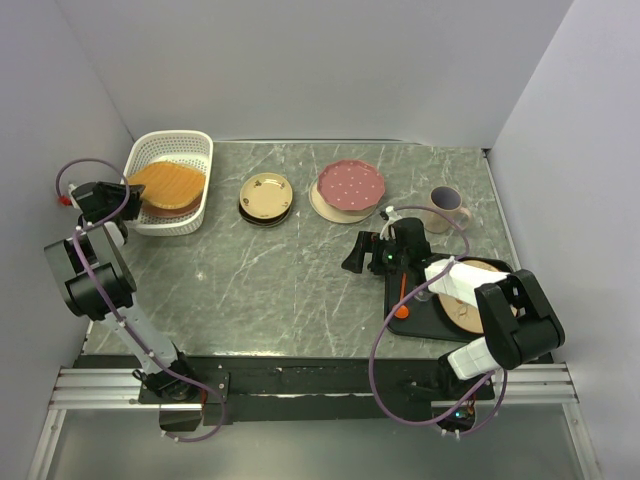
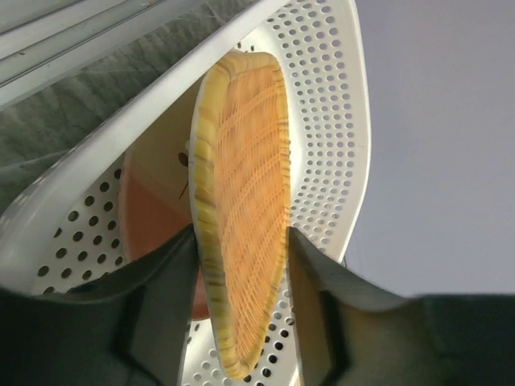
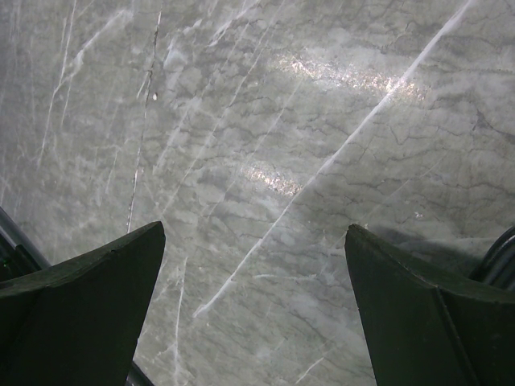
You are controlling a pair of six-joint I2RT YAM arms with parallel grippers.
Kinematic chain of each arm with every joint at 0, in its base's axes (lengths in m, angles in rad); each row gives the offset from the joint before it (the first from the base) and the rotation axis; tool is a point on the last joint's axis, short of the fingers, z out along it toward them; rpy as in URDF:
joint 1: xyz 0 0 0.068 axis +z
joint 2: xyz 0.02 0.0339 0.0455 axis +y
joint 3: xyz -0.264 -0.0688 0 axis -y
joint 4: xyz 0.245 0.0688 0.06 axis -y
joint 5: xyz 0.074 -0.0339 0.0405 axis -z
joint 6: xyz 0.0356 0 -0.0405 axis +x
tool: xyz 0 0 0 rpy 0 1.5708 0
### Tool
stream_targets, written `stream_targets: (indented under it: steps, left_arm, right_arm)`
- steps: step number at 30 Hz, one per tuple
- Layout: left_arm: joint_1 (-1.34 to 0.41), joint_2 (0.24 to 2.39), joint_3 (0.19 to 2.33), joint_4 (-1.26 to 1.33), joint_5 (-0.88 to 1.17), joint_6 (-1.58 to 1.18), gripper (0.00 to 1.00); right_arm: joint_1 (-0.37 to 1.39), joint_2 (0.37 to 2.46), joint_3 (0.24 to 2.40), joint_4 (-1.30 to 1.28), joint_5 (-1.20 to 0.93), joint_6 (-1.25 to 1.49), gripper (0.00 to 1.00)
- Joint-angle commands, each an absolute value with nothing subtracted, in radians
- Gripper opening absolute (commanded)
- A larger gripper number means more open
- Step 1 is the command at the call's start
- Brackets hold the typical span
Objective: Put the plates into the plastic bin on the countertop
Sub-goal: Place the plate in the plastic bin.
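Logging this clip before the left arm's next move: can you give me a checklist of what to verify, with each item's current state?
1. Orange-brown woven squarish plate within white perforated plastic bin's walls: ok, tilted.
2. Left gripper clear of that plate: cannot tell; fingers flank its edge closely.
3. Right gripper open, over bare grey-green marble countertop: ok.
4. All plates binned: not ok; pink polka-dot round plate and small tan dark-rimmed plate sit outside.

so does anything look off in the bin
The orange-brown plate sits tilted in the plastic bin, its edge up by the rim between the fingers of the left tool, not flat on the plate beneath. Nothing else stands out.
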State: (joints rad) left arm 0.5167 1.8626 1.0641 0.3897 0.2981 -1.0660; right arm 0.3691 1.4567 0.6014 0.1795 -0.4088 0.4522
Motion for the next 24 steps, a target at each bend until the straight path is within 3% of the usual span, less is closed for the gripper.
stream_targets:
  steps: [1, 8, 19, 24]
  left_arm:
    - [0.526, 1.829, 1.065, 0.396, 0.259, -1.060, 0.57]
    - [0.528, 1.781, 1.066, 0.322, 0.195, -1.029, 0.71]
    - [0.474, 1.643, 1.081, 0.175, -0.078, -0.908, 0.91]
    - [0.424, 1.617, 1.104, 0.156, -0.118, -0.861, 0.95]
  right_arm:
    - [0.376, 1.437, 0.620, 0.213, -0.403, 0.451, 1.00]
    - [0.376, 1.436, 0.620, 0.213, -0.408, 0.453, 1.00]
    - [0.376, 1.434, 0.615, 0.219, -0.414, 0.456, 1.00]
    - [0.376, 1.428, 0.614, 0.222, -0.416, 0.457, 1.00]
